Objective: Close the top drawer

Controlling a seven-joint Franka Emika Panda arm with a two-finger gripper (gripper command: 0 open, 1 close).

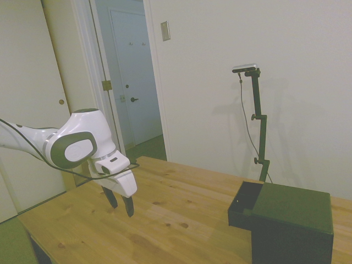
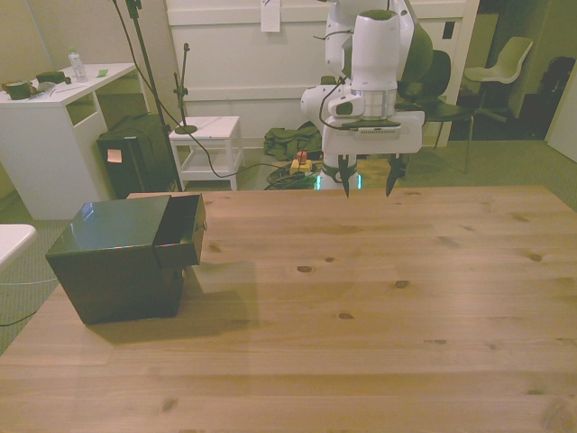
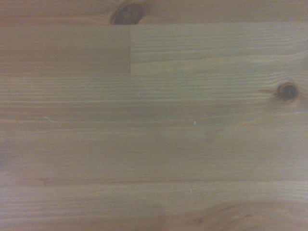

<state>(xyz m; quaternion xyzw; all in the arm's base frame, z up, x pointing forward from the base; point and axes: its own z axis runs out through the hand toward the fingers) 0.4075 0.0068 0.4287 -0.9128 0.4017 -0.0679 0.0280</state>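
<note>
On the bare wooden table (image 2: 379, 298), your gripper (image 2: 369, 188) hangs open and empty, well apart from the top drawer (image 2: 180, 232) jutting toward it from the cabinet (image 2: 117, 271); push off-centre and you may shove the whole cabinet.

The top drawer (image 2: 180, 230) sticks partway out of the black cabinet (image 2: 117, 262), which sits at the front view's left on the wooden tabletop (image 2: 379, 307). The robot's hand (image 2: 370, 180) hangs well apart from it above the tabletop's far edge, fingers spread and pointing down, holding nothing.
</note>
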